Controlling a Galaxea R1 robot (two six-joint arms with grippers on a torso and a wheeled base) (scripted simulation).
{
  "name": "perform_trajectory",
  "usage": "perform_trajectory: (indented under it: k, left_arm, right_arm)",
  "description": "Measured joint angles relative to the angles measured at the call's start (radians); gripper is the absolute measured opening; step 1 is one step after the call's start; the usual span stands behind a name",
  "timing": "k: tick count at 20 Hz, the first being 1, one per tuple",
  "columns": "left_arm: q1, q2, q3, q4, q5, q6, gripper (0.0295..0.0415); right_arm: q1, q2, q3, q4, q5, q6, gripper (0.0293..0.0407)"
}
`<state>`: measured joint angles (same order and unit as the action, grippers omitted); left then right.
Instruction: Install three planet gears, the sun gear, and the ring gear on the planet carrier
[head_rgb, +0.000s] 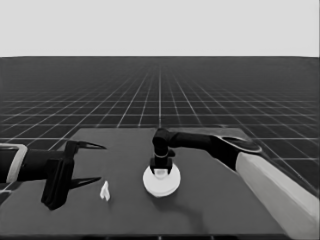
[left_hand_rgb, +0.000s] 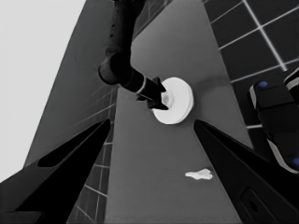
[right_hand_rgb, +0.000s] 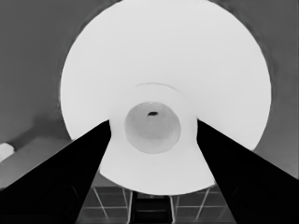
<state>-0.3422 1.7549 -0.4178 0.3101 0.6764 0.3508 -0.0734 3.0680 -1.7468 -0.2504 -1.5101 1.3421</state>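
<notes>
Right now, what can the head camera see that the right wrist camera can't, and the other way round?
Only the head view shows the waiting left gripper at the table's left end, all of the thin white piece beside it, and the whole right arm reaching in. Only the right wrist view looks straight down into the hole in the raised middle of the white round part. Both show that round part with the right gripper straddling its raised middle.

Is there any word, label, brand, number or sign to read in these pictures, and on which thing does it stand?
There are none. The larger round part, the thin white piece, the table, the right gripper at the round part's middle and the parked left gripper over the table's left end all bear no text.
</notes>
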Motion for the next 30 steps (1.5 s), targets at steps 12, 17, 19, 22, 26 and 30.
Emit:
perform_trajectory:
  k: [12, 17, 19, 22, 26, 30]
  left_arm:
    - [0.0, 0.0, 0.0, 0.0, 0.0, 0.0, 0.0385]
    - [0.0, 0.0, 0.0, 0.0, 0.0, 0.0, 0.0385]
    - [0.0, 0.0, 0.0, 0.0, 0.0, 0.0, 0.0385]
    - [0.0, 0.0, 0.0, 0.0, 0.0, 0.0, 0.0385]
    - [0.0, 0.0, 0.0, 0.0, 0.0, 0.0, 0.0385]
    - [0.0, 0.0, 0.0, 0.0, 0.0, 0.0, 0.0385]
  right_arm:
    - [-0.005, 0.0, 0.0, 0.0, 0.0, 0.1, 0.0351]
    - [-0.005, 0.0, 0.0, 0.0, 0.0, 0.144, 0.035]
    - [-0.005, -0.001, 0.0, 0.0, 0.0, 0.161, 0.035]
    - [-0.006, -0.001, -0.001, 0.0, 0.0, 0.188, 0.035]
    - [-0.007, -0.001, -0.001, 0.0, 0.0, 0.222, 0.035]
    - [-0.007, -0.001, -0.001, 0.0, 0.0, 0.257, 0.035]
